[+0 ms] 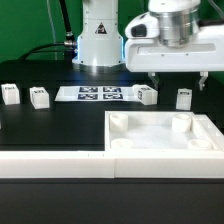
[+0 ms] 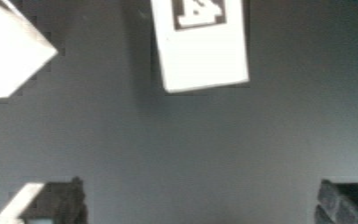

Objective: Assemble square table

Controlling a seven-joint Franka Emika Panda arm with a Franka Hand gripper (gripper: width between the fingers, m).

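Looking through the wrist view, I found the fingers (image 2: 48,203) spread wide and holding nothing, with only bare black table (image 2: 194,140) between them. In the exterior view they hung high over the far right of the scene, above two small white plastic block legs with black-and-white tags, the inner leg (image 1: 147,94) and the outer leg (image 1: 184,97). Two more such blocks, the left legs (image 1: 38,96), stood at the exterior view's far left, beyond the thin flat white marker board (image 1: 100,94). The large flat white plastic square table top (image 1: 150,136) lay near and to the exterior view's right, well apart from the fingers and close against a long white rail (image 1: 50,162) at the near edge.

My worry was the descent. One tagged white block (image 2: 202,45) showed ahead of the fingers in the wrist view, not between them and slightly askew to their line. I could not tell which leg it was. Dropping straight from there would, I judged, close on air or clip the block with one finger and topple it, and a toppled leg would be harder to grasp squarely. A skewed grip could then jam at a socket.

As for holders, the top's raised rim enclosed round corner sockets (image 1: 120,122). Every one I could see was empty, with no leg seated.
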